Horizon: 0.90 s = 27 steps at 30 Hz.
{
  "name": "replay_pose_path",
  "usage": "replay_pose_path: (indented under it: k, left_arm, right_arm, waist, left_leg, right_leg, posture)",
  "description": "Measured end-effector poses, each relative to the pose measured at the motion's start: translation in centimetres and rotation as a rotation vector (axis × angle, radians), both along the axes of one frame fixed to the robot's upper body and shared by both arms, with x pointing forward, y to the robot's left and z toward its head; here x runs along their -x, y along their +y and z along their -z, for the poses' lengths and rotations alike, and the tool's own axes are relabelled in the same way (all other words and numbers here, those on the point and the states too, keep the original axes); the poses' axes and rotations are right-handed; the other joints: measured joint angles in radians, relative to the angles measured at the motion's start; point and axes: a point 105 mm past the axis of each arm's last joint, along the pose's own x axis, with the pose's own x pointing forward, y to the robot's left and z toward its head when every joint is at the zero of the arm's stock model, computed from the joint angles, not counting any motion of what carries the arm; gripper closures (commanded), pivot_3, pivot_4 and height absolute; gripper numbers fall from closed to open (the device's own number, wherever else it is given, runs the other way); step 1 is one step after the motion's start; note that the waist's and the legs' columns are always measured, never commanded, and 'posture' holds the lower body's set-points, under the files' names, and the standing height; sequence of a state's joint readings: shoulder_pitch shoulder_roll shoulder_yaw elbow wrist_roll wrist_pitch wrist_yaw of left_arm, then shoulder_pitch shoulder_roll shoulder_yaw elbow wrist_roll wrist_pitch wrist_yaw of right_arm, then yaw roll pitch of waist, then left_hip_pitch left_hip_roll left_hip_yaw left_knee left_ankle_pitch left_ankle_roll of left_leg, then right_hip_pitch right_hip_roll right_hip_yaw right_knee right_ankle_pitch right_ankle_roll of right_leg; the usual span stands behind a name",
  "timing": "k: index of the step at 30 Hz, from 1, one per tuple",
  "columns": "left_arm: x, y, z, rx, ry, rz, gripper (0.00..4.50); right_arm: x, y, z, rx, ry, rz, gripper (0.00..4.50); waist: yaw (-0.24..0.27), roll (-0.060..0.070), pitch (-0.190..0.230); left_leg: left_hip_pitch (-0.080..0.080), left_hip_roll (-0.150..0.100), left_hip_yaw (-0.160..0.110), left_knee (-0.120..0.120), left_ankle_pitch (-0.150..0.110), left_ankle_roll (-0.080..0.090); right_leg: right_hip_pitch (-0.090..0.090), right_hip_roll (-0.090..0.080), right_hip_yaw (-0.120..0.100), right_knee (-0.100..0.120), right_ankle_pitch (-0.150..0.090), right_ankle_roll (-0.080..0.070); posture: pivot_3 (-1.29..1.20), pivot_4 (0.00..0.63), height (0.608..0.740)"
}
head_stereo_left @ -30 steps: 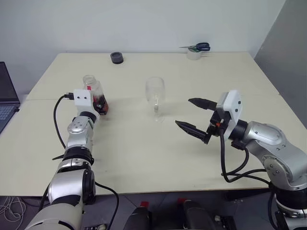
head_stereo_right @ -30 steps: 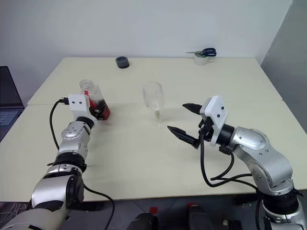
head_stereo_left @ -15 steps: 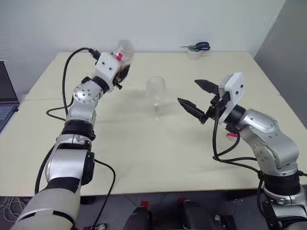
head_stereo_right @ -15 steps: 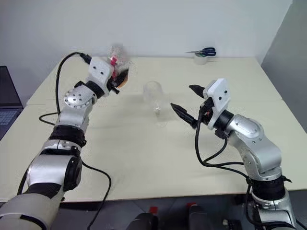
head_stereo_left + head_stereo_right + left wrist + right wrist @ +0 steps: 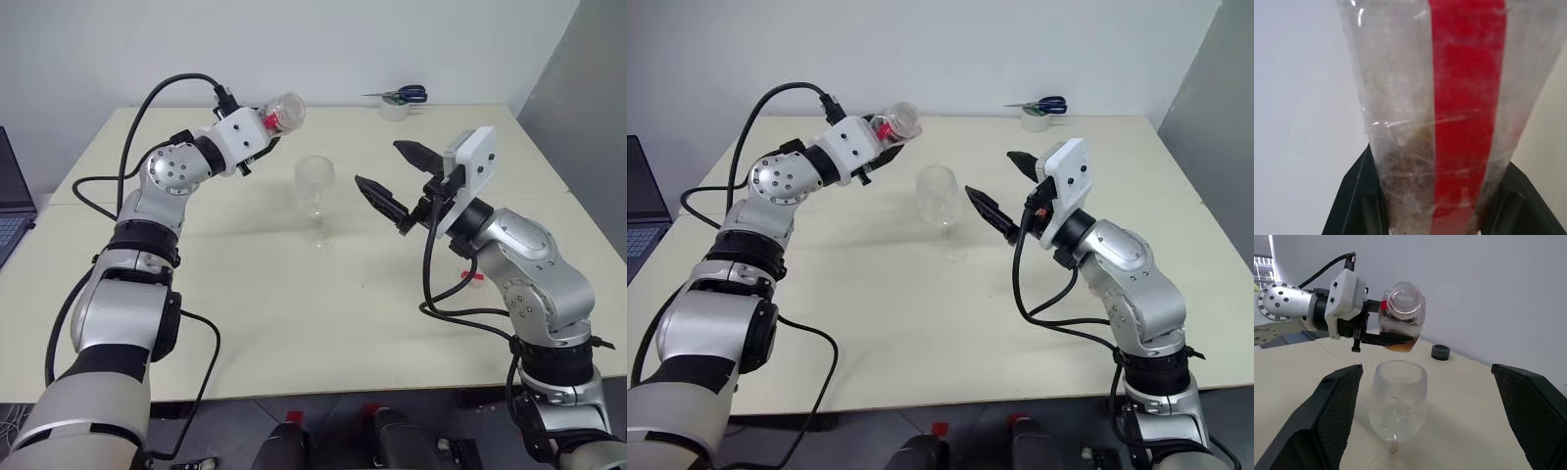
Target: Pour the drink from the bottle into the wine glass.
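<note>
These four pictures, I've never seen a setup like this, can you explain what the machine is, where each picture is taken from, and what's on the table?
It is a humanoid robot with two arms, each ending in a two-fingered pincer. Two pictures come from cameras in its head, looking down at a table. The other two come from cameras on its wrists.

The left pincer is shut on a bottle, tipped on its side above a wine glass. A little reddish-brown drink sits inside. The right pincer is open beside the glass. Scissors on a tape roll and a dark ring lie farther back.
</note>
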<state>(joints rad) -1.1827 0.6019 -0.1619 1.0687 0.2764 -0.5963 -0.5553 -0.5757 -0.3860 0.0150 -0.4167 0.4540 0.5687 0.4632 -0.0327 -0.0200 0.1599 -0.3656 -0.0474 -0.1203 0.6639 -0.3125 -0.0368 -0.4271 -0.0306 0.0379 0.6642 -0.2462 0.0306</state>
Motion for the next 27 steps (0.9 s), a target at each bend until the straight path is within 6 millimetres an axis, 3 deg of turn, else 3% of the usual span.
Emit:
replay_pose_path:
  k: [8,27]
  left_arm:
    - [-0.4,0.6,1.5,-0.16,-0.009,-0.052,2.76]
    - [-0.7,-0.2,0.4,-0.35,-0.12,-0.056,2.76]
  right_arm:
    - [0.0,0.3,0.1,-0.008,0.004,-0.007,0.0]
    - [0.0,0.2,0.6,-0.01,0.024,0.002,0.0]
  waist:
    - [0.0,0.0,0.0]
    - [0.0,0.0,0.0]
  left_leg:
    - [0.0,0.0,0.0,0.0,0.0,0.0]
    - [0.0,0.0,0.0,0.0,0.0,0.0]
  right_leg:
    - [0.0,0.0,0.0,0.0,0.0,0.0]
    - [0.0,0.0,0.0,0.001,0.0,0.0]
  posture:
    - [0.0,0.15,0.74]
    - [0.0,0.15,0.74]
